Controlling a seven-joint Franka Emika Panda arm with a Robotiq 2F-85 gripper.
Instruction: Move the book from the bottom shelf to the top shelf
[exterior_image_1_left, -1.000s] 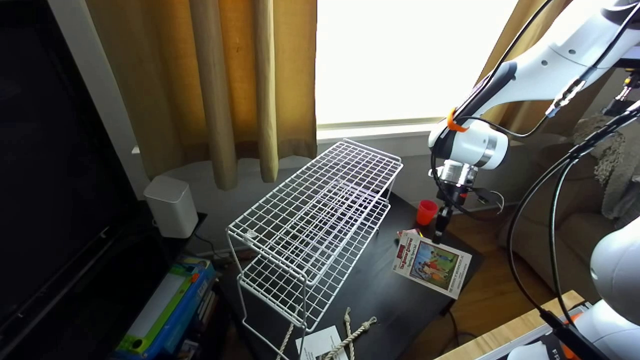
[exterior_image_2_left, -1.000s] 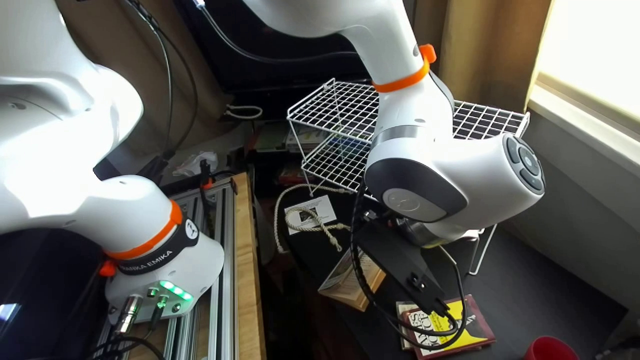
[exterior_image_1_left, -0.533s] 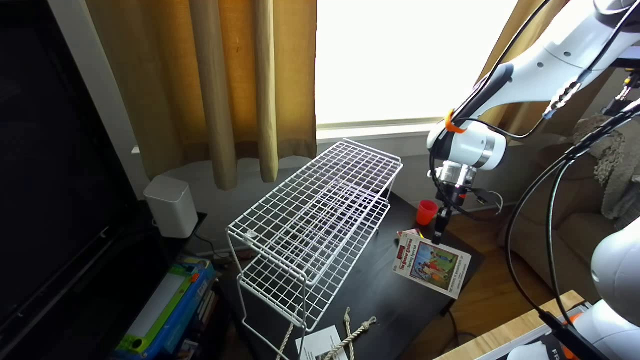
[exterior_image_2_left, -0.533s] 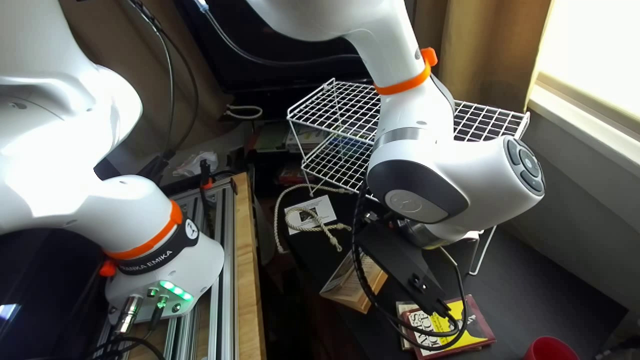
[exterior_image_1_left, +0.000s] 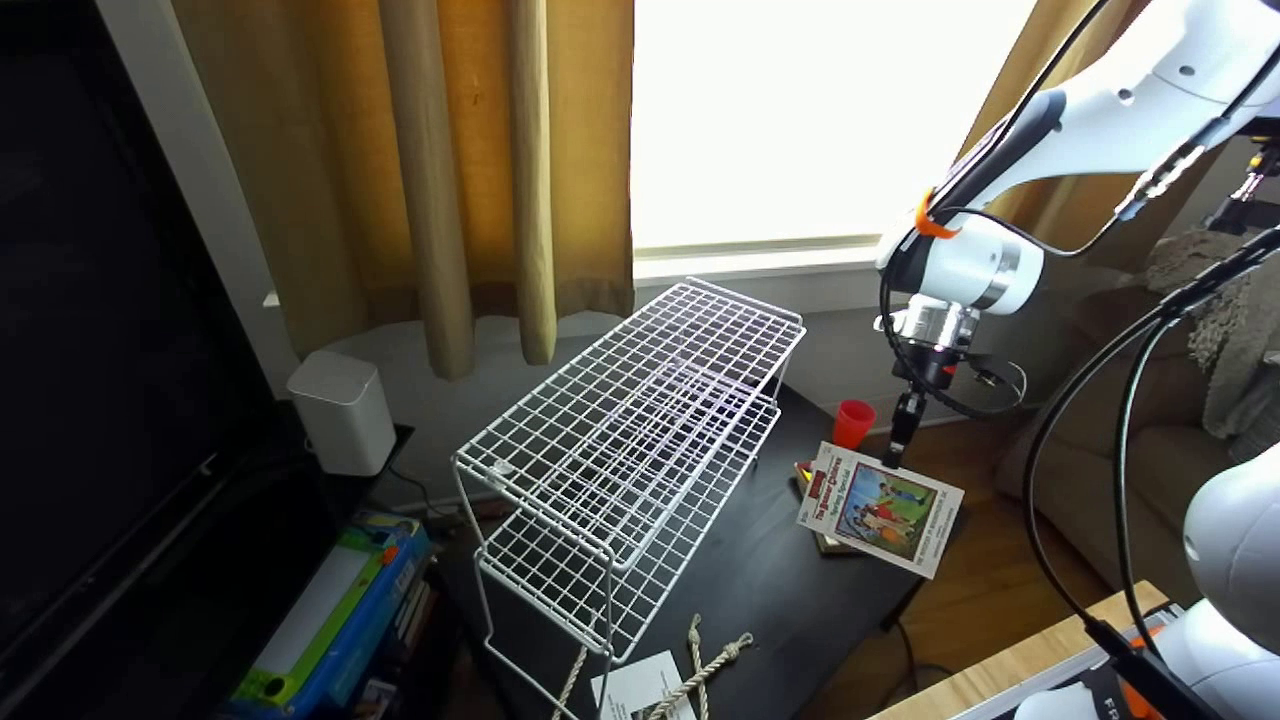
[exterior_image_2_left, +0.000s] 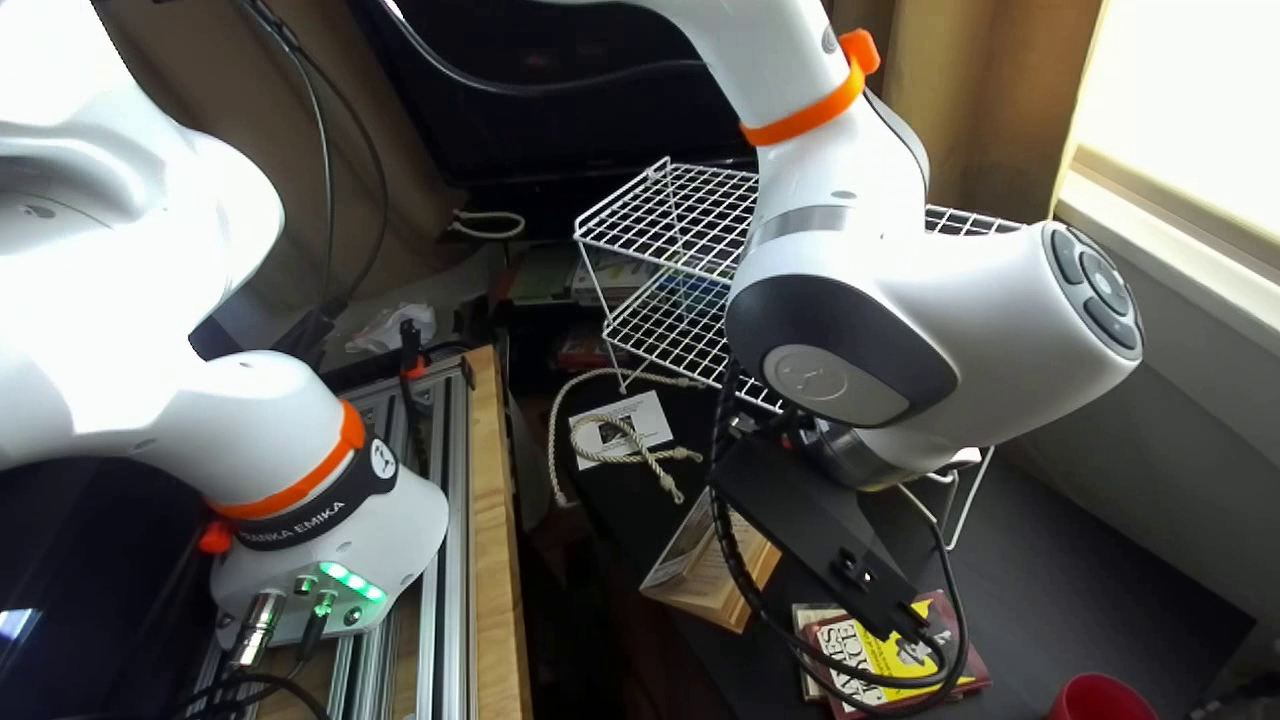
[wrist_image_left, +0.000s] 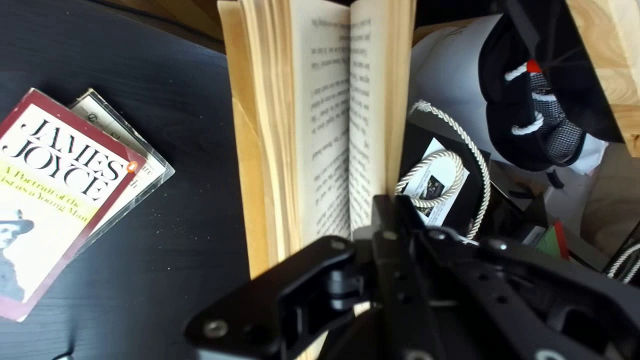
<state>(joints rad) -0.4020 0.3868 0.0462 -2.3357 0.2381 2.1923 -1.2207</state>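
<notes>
The book has a white-edged cover with a green, red and yellow picture. In an exterior view it is held over the dark table's right end. My gripper is at its far edge. In the wrist view the book hangs partly open with pages showing, and the gripper is shut at its right side. The book's pages also show in an exterior view, where the arm hides the fingers. The top shelf, a white wire grid, is left of the book; the arm partly covers the top shelf.
The rack's lower wire tier is below the top shelf. A James Joyce book lies on another book on the table; it also shows in the wrist view. A red cup stands nearby. Rope and a white card lie near the rack.
The gripper and held book have moved right and a little up in an exterior view, uncovering more of the books beneath. The arm has risen; the rack has not moved.
</notes>
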